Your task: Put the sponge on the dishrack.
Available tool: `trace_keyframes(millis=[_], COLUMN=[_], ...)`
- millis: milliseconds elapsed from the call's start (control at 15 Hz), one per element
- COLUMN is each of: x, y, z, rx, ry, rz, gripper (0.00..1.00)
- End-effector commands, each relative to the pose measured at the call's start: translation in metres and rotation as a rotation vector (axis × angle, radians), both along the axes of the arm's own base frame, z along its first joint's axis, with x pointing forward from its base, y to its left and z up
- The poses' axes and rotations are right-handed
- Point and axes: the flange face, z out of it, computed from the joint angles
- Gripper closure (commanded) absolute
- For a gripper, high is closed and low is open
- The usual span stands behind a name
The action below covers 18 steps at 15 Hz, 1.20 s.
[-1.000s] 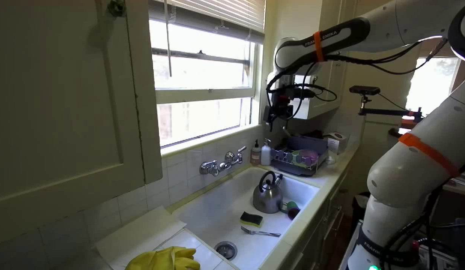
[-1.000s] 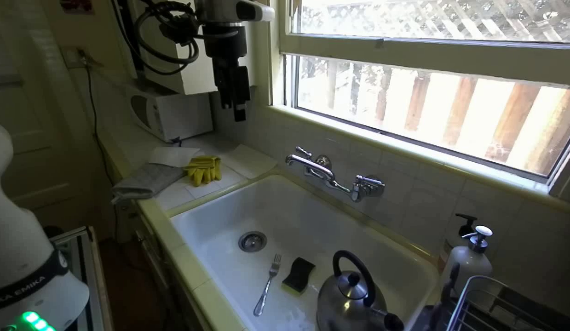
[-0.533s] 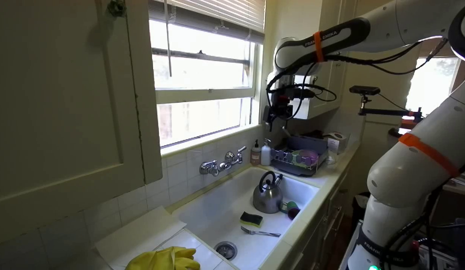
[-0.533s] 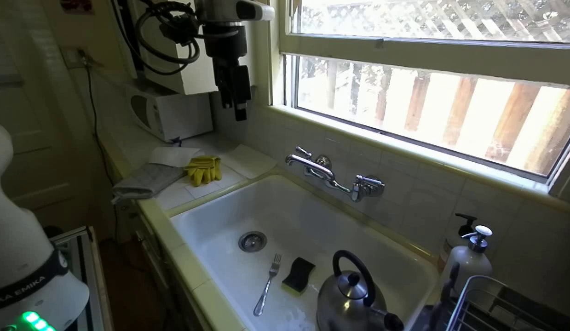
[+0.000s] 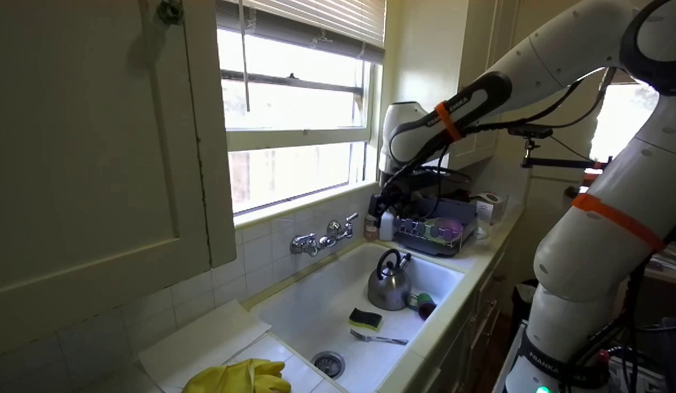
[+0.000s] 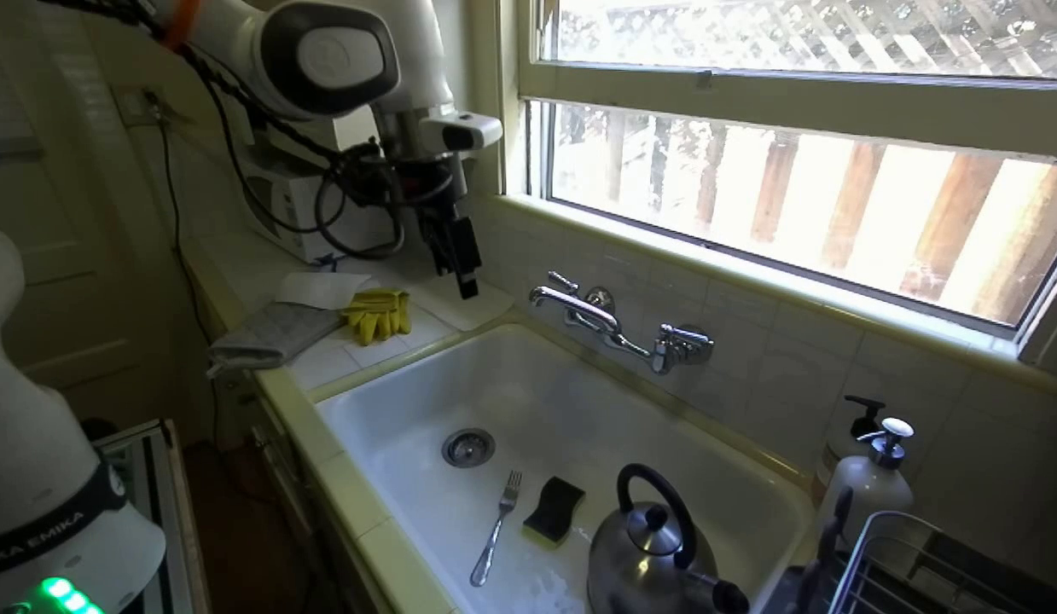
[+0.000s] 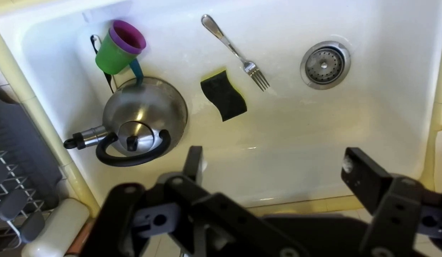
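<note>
The black two-fingered gripper (image 7: 278, 167) is hanging empty, jaws spread. Just above the centre of the wrist view, a wavy black-and-yellow foam sponge (image 7: 224, 95) is lying in the glossy white sink (image 7: 313, 125), likely light and squashy; pinching its middle is looking best.

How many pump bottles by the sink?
2: a white bottle and a black-pumped bottle, side by side at a corner of the sink, beside the dishrack. More could be hidden behind the dishrack.
</note>
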Motion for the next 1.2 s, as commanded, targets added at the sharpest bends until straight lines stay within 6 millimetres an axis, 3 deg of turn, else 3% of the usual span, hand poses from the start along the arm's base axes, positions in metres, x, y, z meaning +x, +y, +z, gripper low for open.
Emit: trace_keyframes(millis=[0,400,800,867,933,1133], x=[0.008,0.033,0.046,0.048,0.040,0.042], y=[-0.011,-0.040,-0.058,-0.060,-0.053,-0.054], z=[-0.055,-0.132,-0.192,-0.194,-0.181,-0.186], rx=[0.045,0.075,0.105,0.116,0.105,0.104], ry=[-0.031,-0.064,0.013,0.030,0.014,0.023], rz=[-0.017,0.024,0.058,0.060,0.056,0.057], gripper=[0.00,0.00,0.00,0.00,0.00,0.00])
